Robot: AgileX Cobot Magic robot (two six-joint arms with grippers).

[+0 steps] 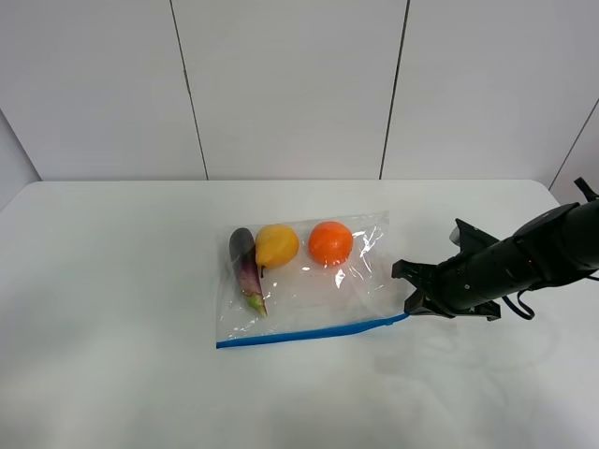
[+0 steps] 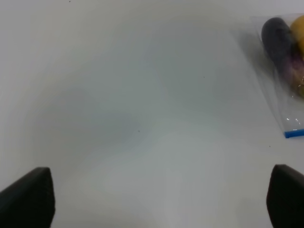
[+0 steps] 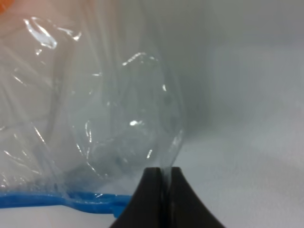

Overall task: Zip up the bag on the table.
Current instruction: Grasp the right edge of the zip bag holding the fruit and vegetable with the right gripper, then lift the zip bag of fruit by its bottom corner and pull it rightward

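Observation:
The clear crinkly bag (image 1: pixel 309 285) lies flat on the white table (image 1: pixel 112 309). Its blue zipper strip (image 1: pixel 309 332) runs along the near edge. Inside are an orange (image 1: pixel 329 242), a yellow pear (image 1: pixel 277 245) and a purple eggplant (image 1: pixel 246 267). My right gripper (image 1: pixel 409 292) is at the bag's right corner by the zipper's end. In the right wrist view it (image 3: pixel 162 190) is shut, pinching the plastic edge of the bag (image 3: pixel 118 109) beside the blue strip (image 3: pixel 57 200). My left gripper (image 2: pixel 156 199) is open and empty over bare table; the bag's left corner (image 2: pixel 280 102) lies apart from it.
A grey panelled wall (image 1: pixel 290 84) stands behind the table's far edge. The left arm does not show in the exterior view. The eggplant (image 2: pixel 280 40) and the zipper's left end (image 2: pixel 294 133) show in the left wrist view.

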